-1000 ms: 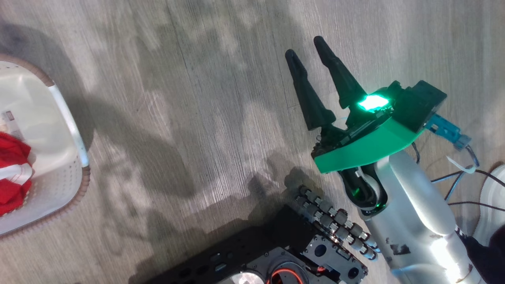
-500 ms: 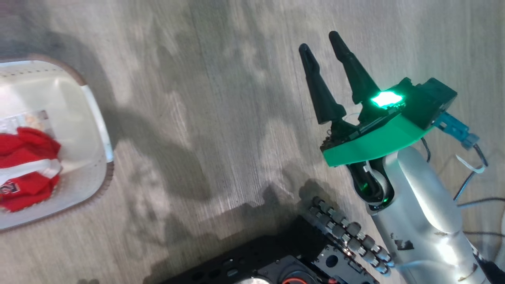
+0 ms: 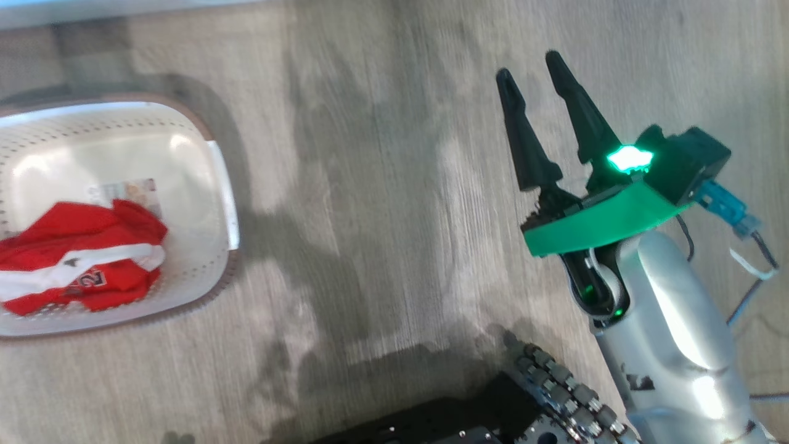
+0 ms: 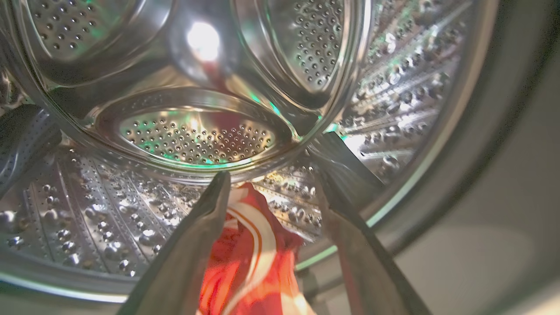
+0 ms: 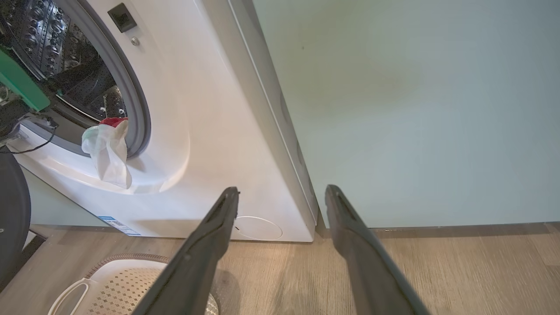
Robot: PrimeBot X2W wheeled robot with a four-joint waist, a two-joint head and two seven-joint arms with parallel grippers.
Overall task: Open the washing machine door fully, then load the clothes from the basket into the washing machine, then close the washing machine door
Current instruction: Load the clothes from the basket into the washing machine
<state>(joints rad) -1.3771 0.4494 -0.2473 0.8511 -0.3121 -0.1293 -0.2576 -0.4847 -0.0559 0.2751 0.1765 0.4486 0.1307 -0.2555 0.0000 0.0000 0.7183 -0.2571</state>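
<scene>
The cream basket (image 3: 229, 271) stands on the floor at the left of the head view, with red clothes (image 3: 80, 259) with white trim lying in it. My right gripper (image 3: 529, 65) hangs open and empty over bare floor, well right of the basket. In the right wrist view it (image 5: 282, 189) points at the washing machine (image 5: 210, 131), where a red and white garment (image 5: 107, 153) drapes over the lip of the opening. My left gripper (image 4: 273, 179) is open inside the steel drum (image 4: 197, 135), and a red garment (image 4: 249, 262) lies loose between its fingers.
A pale green cabinet (image 5: 415, 109) stands right beside the washer. My own dark base (image 3: 493, 419) fills the head view's bottom edge. A dark rounded edge (image 5: 11, 210) shows at the right wrist view's left; I cannot tell what it is.
The head camera has swung, so the whole picture has shifted right and the basket with its red clothes shows much more fully. The right gripper stays open over the floor.
</scene>
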